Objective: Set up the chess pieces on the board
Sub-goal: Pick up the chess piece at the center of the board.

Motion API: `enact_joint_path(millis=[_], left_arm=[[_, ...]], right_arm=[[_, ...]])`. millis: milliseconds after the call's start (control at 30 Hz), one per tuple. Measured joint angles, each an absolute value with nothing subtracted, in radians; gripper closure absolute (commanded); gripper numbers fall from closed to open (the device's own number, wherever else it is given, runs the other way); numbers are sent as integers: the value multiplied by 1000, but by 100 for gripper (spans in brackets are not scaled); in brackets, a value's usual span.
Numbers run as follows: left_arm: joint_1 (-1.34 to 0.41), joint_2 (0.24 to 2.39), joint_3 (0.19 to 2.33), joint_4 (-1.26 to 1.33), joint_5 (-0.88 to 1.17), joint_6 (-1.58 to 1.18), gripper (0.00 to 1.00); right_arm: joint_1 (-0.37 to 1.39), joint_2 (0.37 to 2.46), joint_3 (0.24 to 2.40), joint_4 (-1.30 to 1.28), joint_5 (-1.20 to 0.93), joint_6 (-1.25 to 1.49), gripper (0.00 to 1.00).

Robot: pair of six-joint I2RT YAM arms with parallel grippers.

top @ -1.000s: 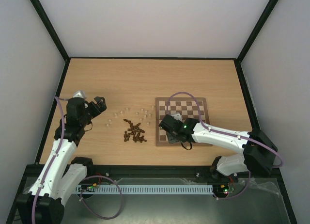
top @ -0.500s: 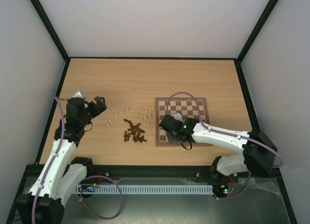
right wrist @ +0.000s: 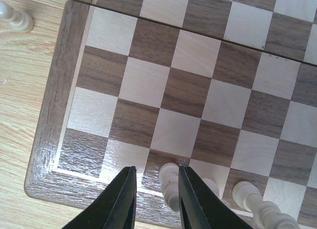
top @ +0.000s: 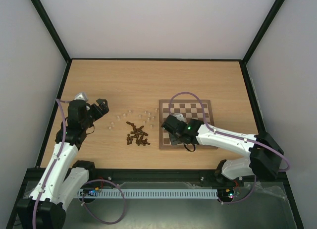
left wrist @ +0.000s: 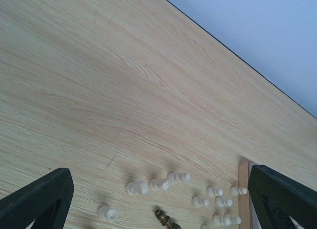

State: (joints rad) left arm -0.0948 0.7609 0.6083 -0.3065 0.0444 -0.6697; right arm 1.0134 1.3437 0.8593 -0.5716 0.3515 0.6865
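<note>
- Right end effector (right wrist: 156, 170): poised over the near-left corner of the square wooden chessboard with light and dark brown checkered squares (right wrist: 58, 95). Its 2 black fingers (right wrist: 121, 204) point downward so that a piece can be stood in the nearest row.
- Small pale cream wooden chessman (right wrist: 169, 182): upright on a near-row square between those fingers. A gap shows on its left side, so the jaws read as released rather than clenched, probably the letting-go stage of 1 placement. Whether the other finger touches the piece cannot be told.
- Further pale chessmen (right wrist: 247, 193): at least 2 more occupy the same row to the right, which suggests the row is being filled square by square.
- Left end effector (left wrist: 158, 174): spread fully wide and empty, hovering over the light wooden table (top: 148, 80) left of the loose pieces and well apart from the board, presumably to keep out of the working arm's way.
- Loose stock: scattered pale cream pieces (left wrist: 158, 183) and a heap of dark brown chessmen (top: 137, 135) lie on the table between the 2 arms, so most of the task remains.
- Change from 1 second before: the right wrist has shifted slightly toward the board's far side. The left arm, loose stock and board appear unmoved.
</note>
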Motion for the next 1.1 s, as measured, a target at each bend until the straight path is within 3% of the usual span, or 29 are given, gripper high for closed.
enact_joint_path(millis=[200,867,1100], left_arm=[[-95,761,608,-307,44,-670,1],[-95,767,602,-304,52,-669,1],[-95,771,600,-303,52,-669,1]], right_arm=[[1014,1345,888,-581,365,675,70],[1014,1395,910,-636,397,708,77],[1014,1393,921,-636,390,691,52]])
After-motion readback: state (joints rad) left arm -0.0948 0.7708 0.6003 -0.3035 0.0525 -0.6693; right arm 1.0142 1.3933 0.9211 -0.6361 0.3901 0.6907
